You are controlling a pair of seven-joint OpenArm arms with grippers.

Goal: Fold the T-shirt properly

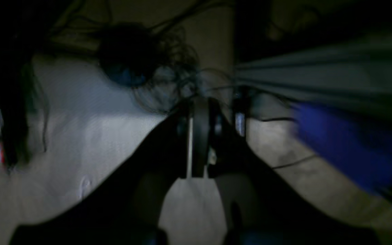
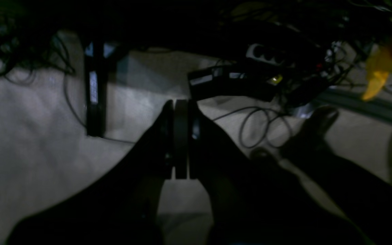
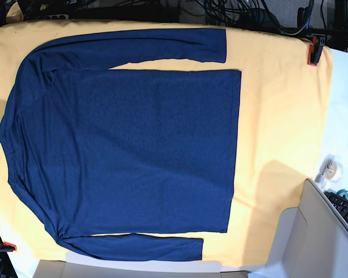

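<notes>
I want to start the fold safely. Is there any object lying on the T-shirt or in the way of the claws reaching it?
Nothing visible lies on the T-shirt; it is spread flat on the yellow cloth. Neither claw appears in the base view, so their path cannot be judged fully.

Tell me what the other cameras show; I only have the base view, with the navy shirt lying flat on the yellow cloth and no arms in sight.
Observer: The left gripper is shut, with nothing between its fingers.
Operator: And the right one?
Observer: The right gripper is shut too, and empty.
Operator: Is either touching the T-shirt?
Observer: No; neither wrist view shows any navy fabric, just pale floor with cables, a power strip, a large bright blue object and an orange one.
</notes>
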